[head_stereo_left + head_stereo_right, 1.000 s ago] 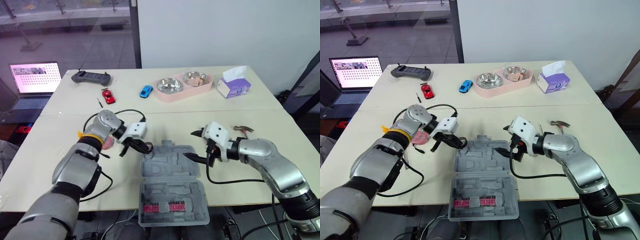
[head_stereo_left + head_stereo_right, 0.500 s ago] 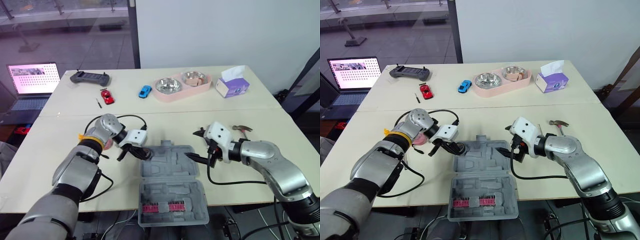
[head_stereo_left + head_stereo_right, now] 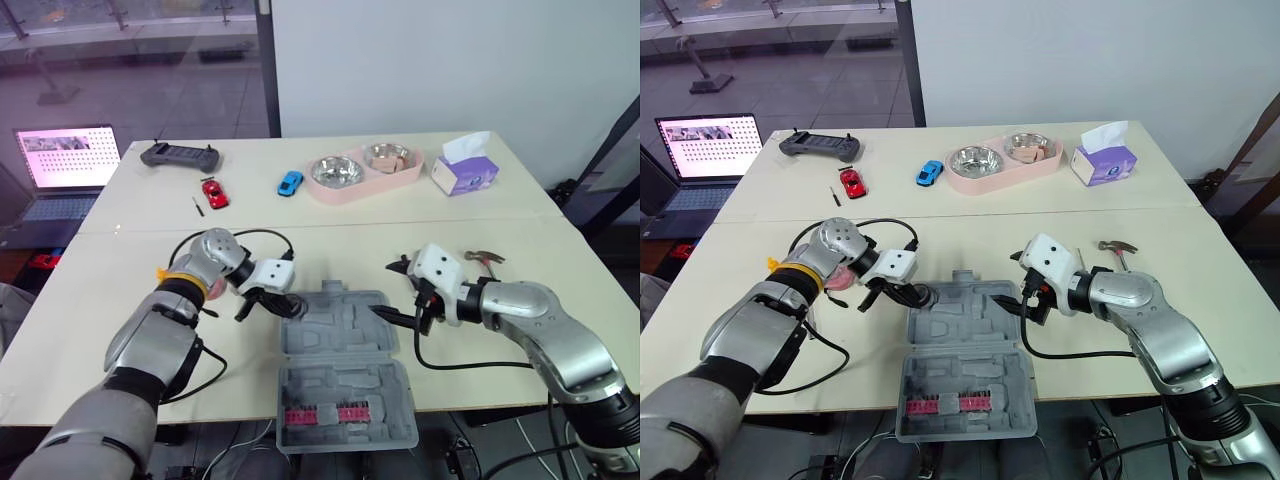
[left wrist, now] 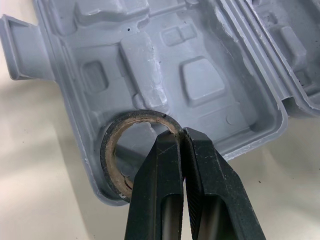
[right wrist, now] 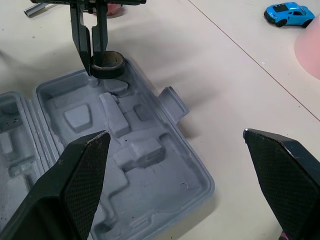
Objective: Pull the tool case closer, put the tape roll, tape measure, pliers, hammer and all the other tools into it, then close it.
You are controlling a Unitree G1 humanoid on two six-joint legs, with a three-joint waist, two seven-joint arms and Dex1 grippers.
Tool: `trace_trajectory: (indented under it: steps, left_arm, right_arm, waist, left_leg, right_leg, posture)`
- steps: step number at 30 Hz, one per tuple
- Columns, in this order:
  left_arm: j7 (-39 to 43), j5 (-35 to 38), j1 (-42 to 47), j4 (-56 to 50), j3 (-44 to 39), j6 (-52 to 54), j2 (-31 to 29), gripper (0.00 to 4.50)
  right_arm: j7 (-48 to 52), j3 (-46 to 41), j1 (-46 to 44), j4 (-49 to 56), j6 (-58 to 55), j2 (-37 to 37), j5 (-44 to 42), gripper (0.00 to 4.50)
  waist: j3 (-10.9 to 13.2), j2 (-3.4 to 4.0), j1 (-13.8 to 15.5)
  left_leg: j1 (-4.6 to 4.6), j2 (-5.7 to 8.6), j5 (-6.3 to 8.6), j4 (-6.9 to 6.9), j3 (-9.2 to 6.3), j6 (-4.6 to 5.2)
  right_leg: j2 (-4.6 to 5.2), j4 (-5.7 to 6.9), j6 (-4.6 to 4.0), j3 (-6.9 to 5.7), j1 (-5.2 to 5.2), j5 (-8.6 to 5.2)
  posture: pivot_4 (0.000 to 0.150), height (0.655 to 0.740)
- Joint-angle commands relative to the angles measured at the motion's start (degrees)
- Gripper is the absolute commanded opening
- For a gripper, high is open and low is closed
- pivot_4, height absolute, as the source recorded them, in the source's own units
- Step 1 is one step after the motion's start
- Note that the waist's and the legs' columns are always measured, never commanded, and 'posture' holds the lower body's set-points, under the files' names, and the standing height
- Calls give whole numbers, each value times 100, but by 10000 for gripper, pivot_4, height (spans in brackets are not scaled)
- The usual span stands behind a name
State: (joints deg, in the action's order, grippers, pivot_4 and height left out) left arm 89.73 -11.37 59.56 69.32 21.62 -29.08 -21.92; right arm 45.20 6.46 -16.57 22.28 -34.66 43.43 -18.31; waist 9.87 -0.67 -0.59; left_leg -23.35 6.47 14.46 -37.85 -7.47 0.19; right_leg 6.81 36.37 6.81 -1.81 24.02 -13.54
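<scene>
Tape roll: the tape roll (image 4: 111,155) sits at the far left corner of the tool case (image 3: 335,335), in the corner recess and touching its rim.
Left gripper: the left gripper (image 4: 182,137) has its fingers nearly together, pinching one wall of the ring and nothing else.
Right gripper: the right gripper (image 5: 175,135) is spread wide and empty, hovering just off the case's right edge and not touching it.
Case: it lies open and flat. The moulded tray holds no other tool, and red bits (image 3: 325,414) sit in the near half.
Risk, seating: I can't tell whether the roll is fully in its pocket. If it's let go while riding the rim, it may tip out onto the table (image 3: 120,300) or block the lid later.
Risk, grip: a one-wall pinch could let the ring swing or slip.
Risk, case: nothing steadies the case, so a downward push could slide it.
Waiting: the hammer (image 3: 485,258) lies beyond the right arm, well apart from the case.
Writing: no brand or label is readable on the case or the roll. The laptop (image 3: 70,155) screen shows dots below a row of small pictures, and the tissue box (image 3: 467,172) print is too small to read.
</scene>
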Motion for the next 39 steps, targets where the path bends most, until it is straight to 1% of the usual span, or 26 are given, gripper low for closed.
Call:
trace_trajectory:
  steps: [1,2,3,4,7,15,20,27,29,32,39]
  left_arm:
    - [-88,2,-13,-29,-108,-51,30,441]
    - [-110,-5,-11,-33,-113,-59,32,441]
    - [-113,-5,-3,-38,-119,-52,33,7126]
    - [-107,8,6,-54,-131,-65,32,9459]
    - [47,99,41,-98,-188,59,33,24742]
    - [228,240,77,-219,-312,150,-49,24742]
    - [277,613,136,-291,-564,582,-111,24742]
    - [45,864,-151,-349,-1026,884,-112,24742]
    - [-55,1006,-273,-390,-1206,963,-93,19448]
    - [-244,1102,-496,-516,-1356,985,-113,6566]
    - [-491,1265,-963,-917,-1529,1039,-143,6566]
  right_arm:
    - [-35,-155,-35,208,4,-47,-42,45000]
    - [-32,-155,-28,214,2,-43,-44,45000]
    - [-29,-157,-25,220,-8,-41,-54,45000]
    - [-27,-163,-20,225,-11,-37,-60,45000]
    - [-24,-173,-15,230,-22,-31,-72,45000]
    - [-30,-175,-17,222,-16,-37,-71,45000]
    - [-37,-165,-8,211,11,-42,-55,45000]
    - [-68,-144,10,210,24,-72,-43,45000]
    - [-80,-137,15,217,21,-84,-41,45000]
    - [-86,-147,42,240,10,-82,-45,45000]
    - [-103,-149,75,235,29,-86,-24,45000]
  waist:
    - [0,0,1]
    - [0,0,5]
    - [0,0,6]
    - [0,0,6]
    - [0,0,0]
    - [0,0,-1]
    - [0,0,-3]
    - [-1,1,-4]
    - [-1,1,-7]
    - [-1,1,-4]
    - [-1,2,0]
  left_leg:
    - [0,0,0,-1,0,0]
    - [0,0,0,-3,0,0]
    - [0,0,0,-4,0,1]
    - [0,0,1,-5,0,1]
    - [0,0,2,-7,0,3]
    - [0,0,2,-8,0,4]
    - [0,0,3,-8,0,4]
    - [0,0,2,-9,0,4]
    - [0,0,2,-9,0,4]
    - [0,0,2,-10,0,4]
    - [0,0,2,-12,-1,3]
  right_leg:
    - [0,0,0,0,0,0]
    - [0,1,0,0,-1,0]
    - [0,1,0,0,-2,0]
    - [0,1,0,0,-2,0]
    - [0,2,0,0,-3,0]
    - [0,3,0,0,-3,0]
    - [0,3,0,0,-3,0]
    - [0,6,0,0,-3,0]
    - [0,6,0,0,-2,0]
    - [0,7,0,1,-2,0]
    - [0,7,0,2,-2,0]
  posture:
    - [1500,7400]
    - [1500,7400]
    - [1500,7400]
    - [1500,7400]
    - [1500,7400]
    - [1500,7400]
    - [1500,7400]
    - [1500,7400]
    - [1500,7400]
    - [1500,7400]
    - [1500,7400]
